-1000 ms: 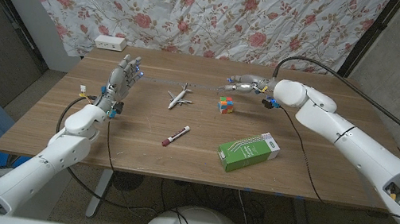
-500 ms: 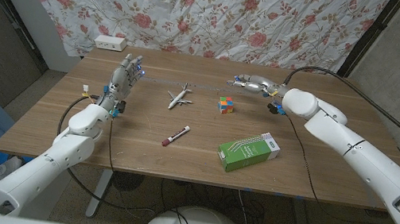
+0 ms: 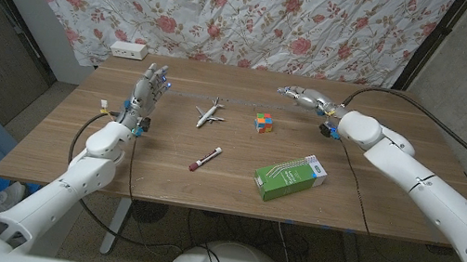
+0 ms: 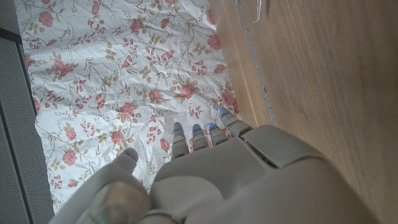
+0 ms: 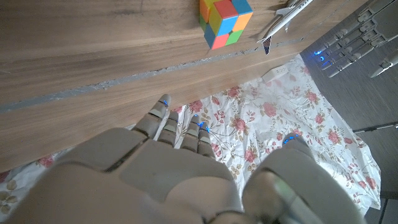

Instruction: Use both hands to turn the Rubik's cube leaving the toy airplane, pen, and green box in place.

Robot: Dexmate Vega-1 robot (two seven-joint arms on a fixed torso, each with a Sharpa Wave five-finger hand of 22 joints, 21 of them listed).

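The Rubik's cube (image 3: 261, 122) is seen standing on the wooden bench (image 3: 374, 196), just above the middle of the head frame and touched by neither hand; it is also seen in the right wrist view (image 5: 224, 20). The toy airplane (image 3: 210, 112) lies just to its left, with the pen (image 3: 205, 158) lower down toward the frame's centre and the green box (image 3: 291, 177) at the lower right of the cube, all apart from one another.

The right hand (image 3: 305, 97) is held to the upper right of the cube, near it but apart, fingers extended and spread toward picture left and nothing gripped. The left hand (image 3: 147, 91) is raised at the left side of the frame, well apart from the cube, fingers pointing up and apart, nothing held.

A floral cloth (image 3: 234, 9) is hung behind the bench, and a white power strip (image 3: 128, 48) is seen at the bench's upper left corner.
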